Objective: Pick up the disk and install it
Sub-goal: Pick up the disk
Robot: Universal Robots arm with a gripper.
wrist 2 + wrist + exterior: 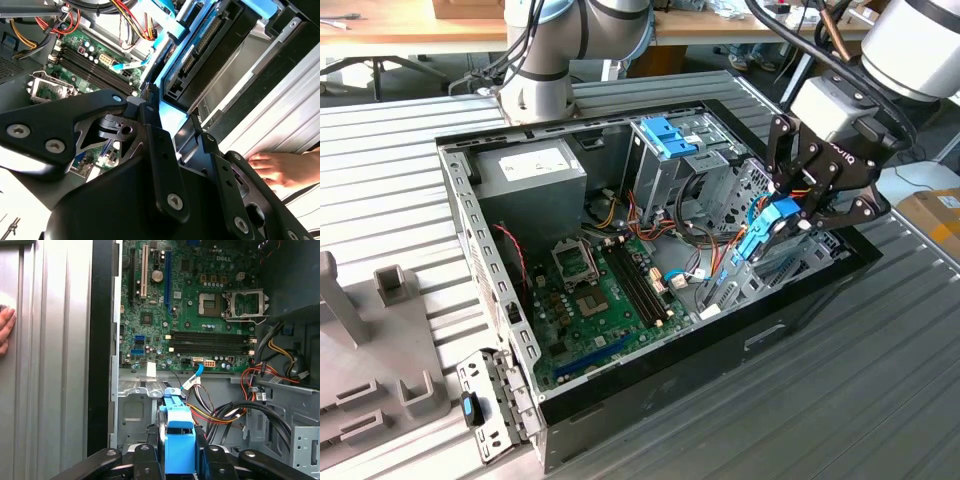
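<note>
A ribbed grey metal table (880,400) carries the open black desktop computer case (650,375), lying on its side with the green motherboard (610,300) facing up. The grey-and-white robot arm (910,40) reaches in over the case's end at the exterior view's right, its wrist bent downward so that the black linkage gripper (790,215) points into the case. Inside that end stands a tall grey metal cage (660,180) with a blue latch on top. The gripper is clamped on the disk (765,235), a flat dark hard drive framed in bright blue plastic rails; in the first wrist view its blue end tab (179,445) sits between the two fingers. The disk is down in the drive bay at the case's end, beside loose cables, still held. I judge the pick done and the install in hand; what is left is to let go of the disk. A person's hand (280,167) rests on the table just outside the case wall.
</note>
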